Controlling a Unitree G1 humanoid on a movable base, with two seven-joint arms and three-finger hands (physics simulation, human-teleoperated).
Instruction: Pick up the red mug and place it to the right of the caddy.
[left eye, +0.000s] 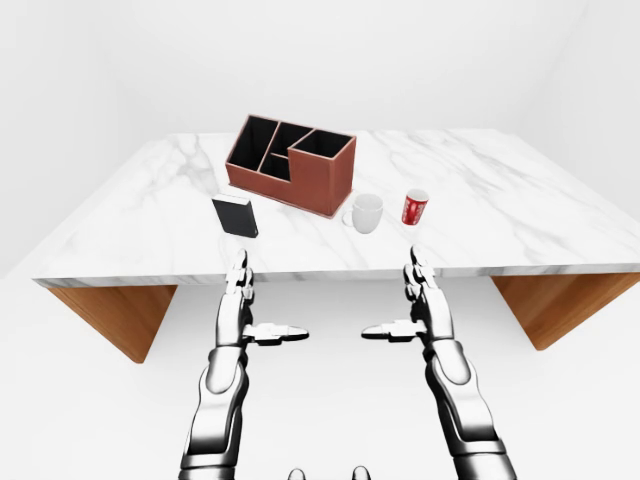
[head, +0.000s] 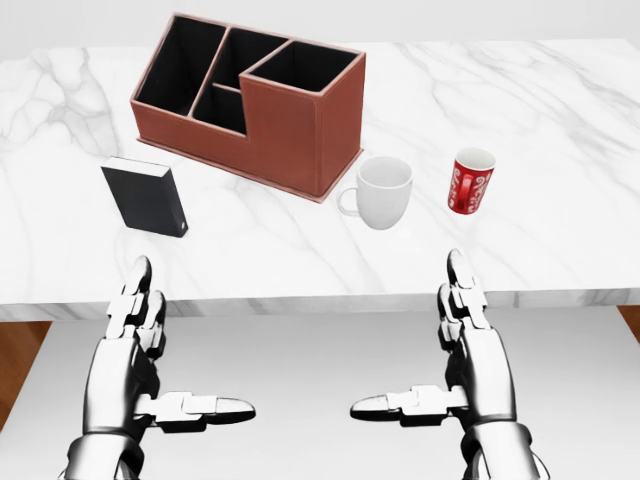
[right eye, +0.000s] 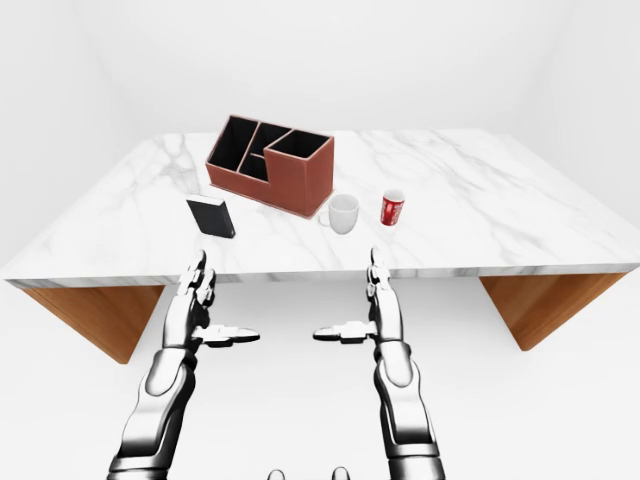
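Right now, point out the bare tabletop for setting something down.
Bare marble lies right of the red mug to the table edge, and left of the black box. Crowded: caddy, white mug and red mug stand close.

Bright, even light is filling all 3 views, washing the walls and floor to near white with almost no visible seams. It seems to be coming from above and slightly behind the camera, since the caddy (head: 250, 110) and the black box (head: 147, 197) are casting only faint, soft shadows on the marble table (head: 560, 110). Specular highlights are glinting off the chrome left robot hand (head: 150, 370) and right robot hand (head: 450, 365). Everything is rendering sharp, with no blur or noise; edges are showing no obvious distortion.
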